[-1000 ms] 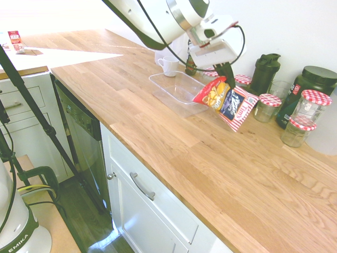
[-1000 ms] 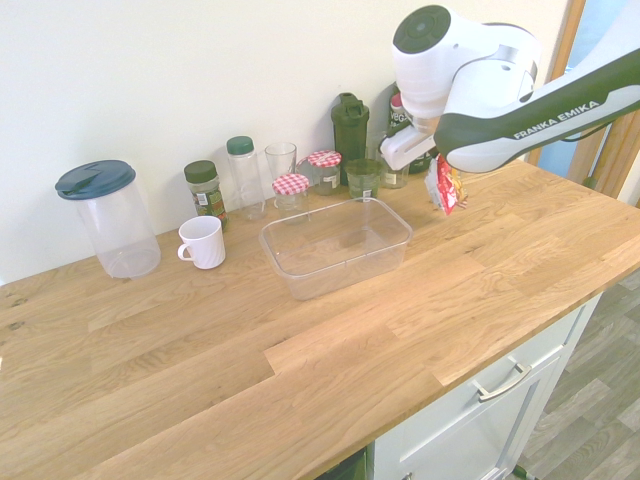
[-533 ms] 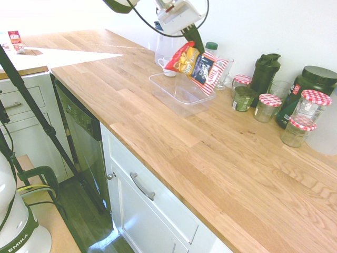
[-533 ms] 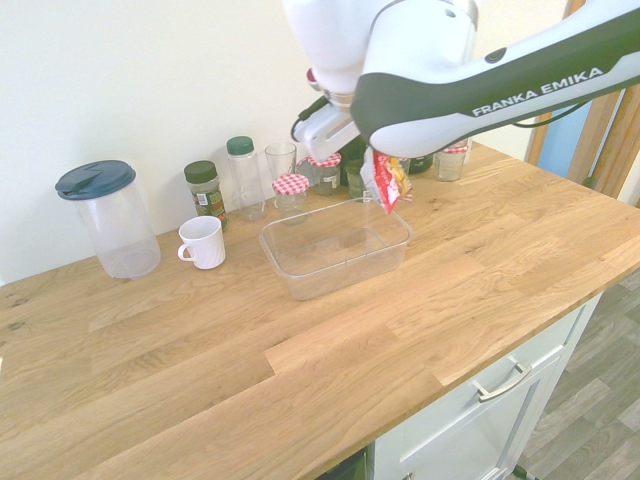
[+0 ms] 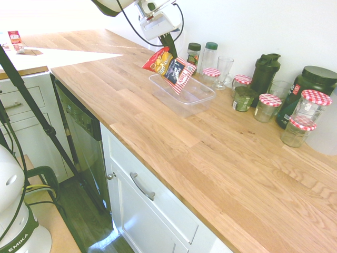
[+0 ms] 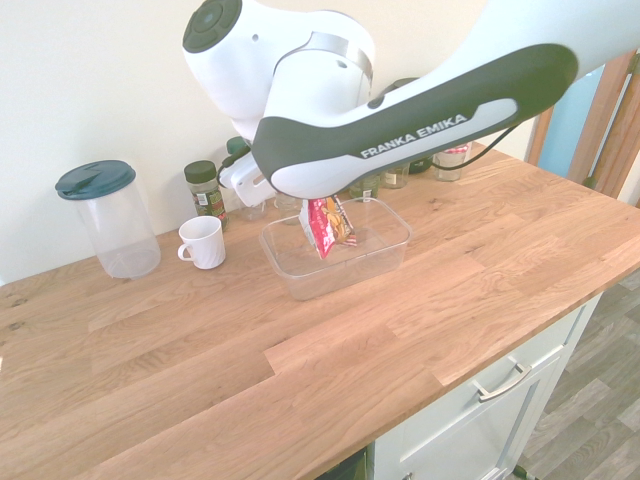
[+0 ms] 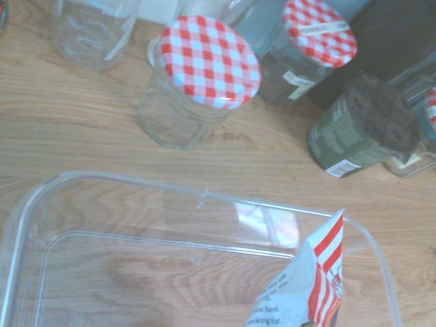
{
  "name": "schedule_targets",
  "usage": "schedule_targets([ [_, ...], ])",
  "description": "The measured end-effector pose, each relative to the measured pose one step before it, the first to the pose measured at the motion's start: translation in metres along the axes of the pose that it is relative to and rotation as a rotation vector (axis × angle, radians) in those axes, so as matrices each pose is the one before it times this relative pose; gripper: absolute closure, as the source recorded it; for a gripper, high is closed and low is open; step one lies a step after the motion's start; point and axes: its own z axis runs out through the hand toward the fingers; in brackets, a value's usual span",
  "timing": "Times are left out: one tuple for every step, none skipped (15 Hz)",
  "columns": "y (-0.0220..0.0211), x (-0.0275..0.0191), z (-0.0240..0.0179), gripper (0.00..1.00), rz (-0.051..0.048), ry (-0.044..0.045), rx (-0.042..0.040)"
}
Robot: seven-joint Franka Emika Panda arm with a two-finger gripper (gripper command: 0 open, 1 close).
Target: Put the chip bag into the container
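Gripping: gripper [image 5: 169,44] is pinching crinkly red-and-yellow chip bag [image 5: 168,67] closed-fingered.
Risking: bag is hanging over shallow clear plastic container's [image 5: 202,97] end; could be snagging the rim.

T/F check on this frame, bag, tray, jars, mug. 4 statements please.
1. The hand holds the chip bag above the container. True.
2. The chip bag lies flat on the container floor. False: it hangs from the hand, striped end lowest, over the tray.
3. The white mug sits inside the container. False: it stands on the counter beside the tray.
4. A jar with a red-checked lid stands outside the container, near its rim. True.
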Motion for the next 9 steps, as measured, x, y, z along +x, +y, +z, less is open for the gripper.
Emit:
schedule_targets([
  [-0.00467, -0.00290, 0.00261, 1.00, 0.00169, -0.01134, -0.00879],
  [-0.00248, -0.00142, 0.00232, 0.00, 0.00545, -0.01377, -0.01020],
  [-0.00165, -0.00076, 0.00214, 0.00, 0.00507, -0.01161, -0.00639],
  [-0.00107, 0.00022, 0.00224, 0.00, 0.00672, -0.01173, -0.00597],
  [-0.00045, 0.00061, 0.00292, 0.00, 0.00636, -0.01110, -0.00750],
  [0.00000, 0.00056, 0.00339, 0.00, 0.00345, -0.00628, -0.00611],
  [0.00006, 0.00051, 0.00341, 0.00, 0.00213, -0.00453, -0.00551],
  [-0.00013, 0.00013, 0.00368, 0.00, 0.00077, -0.00256, -0.00571],
  [-0.00045, -0.00064, 0.00380, 0.00, -0.00056, -0.00214, -0.00542],
])
